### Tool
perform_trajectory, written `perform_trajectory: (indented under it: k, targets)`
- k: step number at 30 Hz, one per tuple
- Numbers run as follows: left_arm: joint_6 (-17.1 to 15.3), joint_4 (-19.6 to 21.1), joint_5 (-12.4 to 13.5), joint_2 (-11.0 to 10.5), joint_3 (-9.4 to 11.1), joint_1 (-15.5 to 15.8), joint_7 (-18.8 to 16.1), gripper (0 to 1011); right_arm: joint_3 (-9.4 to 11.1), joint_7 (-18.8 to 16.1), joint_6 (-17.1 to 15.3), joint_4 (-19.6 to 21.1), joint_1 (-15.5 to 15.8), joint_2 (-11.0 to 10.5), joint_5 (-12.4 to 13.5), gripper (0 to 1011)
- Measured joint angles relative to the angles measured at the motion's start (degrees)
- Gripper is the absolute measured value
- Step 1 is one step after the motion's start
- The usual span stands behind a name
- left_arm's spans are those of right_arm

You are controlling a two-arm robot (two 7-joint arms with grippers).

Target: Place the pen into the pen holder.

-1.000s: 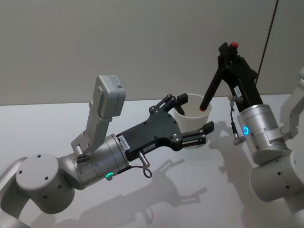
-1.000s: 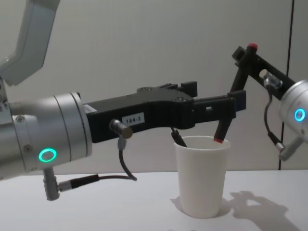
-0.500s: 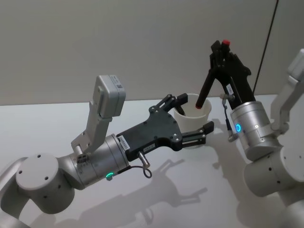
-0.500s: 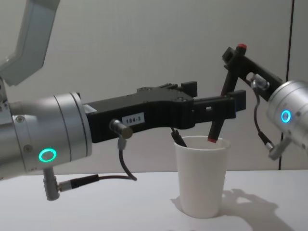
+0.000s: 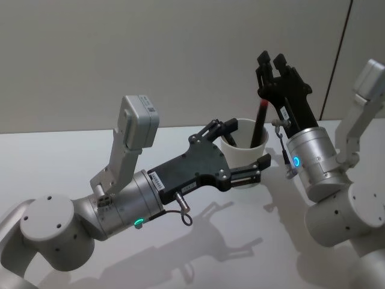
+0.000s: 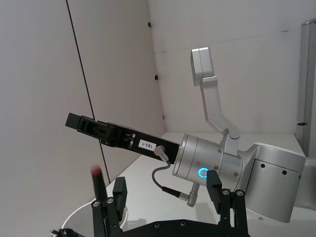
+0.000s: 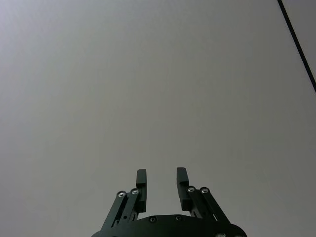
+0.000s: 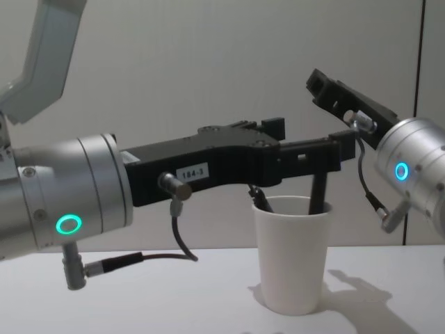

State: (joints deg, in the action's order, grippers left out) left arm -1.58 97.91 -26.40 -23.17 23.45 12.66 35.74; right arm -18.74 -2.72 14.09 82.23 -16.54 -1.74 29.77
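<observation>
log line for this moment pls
pen: standing in cup | right tool: open, empty, above cup | left tool: open above and in front of cup

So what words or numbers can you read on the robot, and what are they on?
"184-3": a white sticker on the side of the left tool.
"183-1": a white sticker on the side of the right tool.
The sticker near the left tool's wrist in the head view is too small to read.

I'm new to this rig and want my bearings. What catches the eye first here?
The left pincer, open, above and in front of the white pen holder at table centre. A black pen with a red cap stands inside the holder, leaning on its rim. Above it, the right pincer is open and empty.
</observation>
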Motion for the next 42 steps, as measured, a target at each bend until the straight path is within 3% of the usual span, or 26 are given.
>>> perform_trajectory:
  k: [13,17,23,42]
  targets:
    - [0.0,0.0,0.0,0.0,0.0,0.0,0.0,1001,0.0,-0.1,-0.1,-0.4,-0.3,0.1,-0.8,709]
    - [0.0,0.0,0.0,0.0,0.0,0.0,0.0,1001,0.0,-0.2,-0.1,-0.5,-0.3,0.2,-1.0,863]
    - [0.0,0.0,0.0,0.0,0.0,0.0,0.0,1001,0.0,-0.2,-0.1,-0.6,-0.3,0.2,-1.1,1000]
    - [0.0,0.0,0.0,0.0,0.0,0.0,0.0,1001,0.5,-0.1,-1.3,1.8,0.8,-0.9,-2.5,1001]
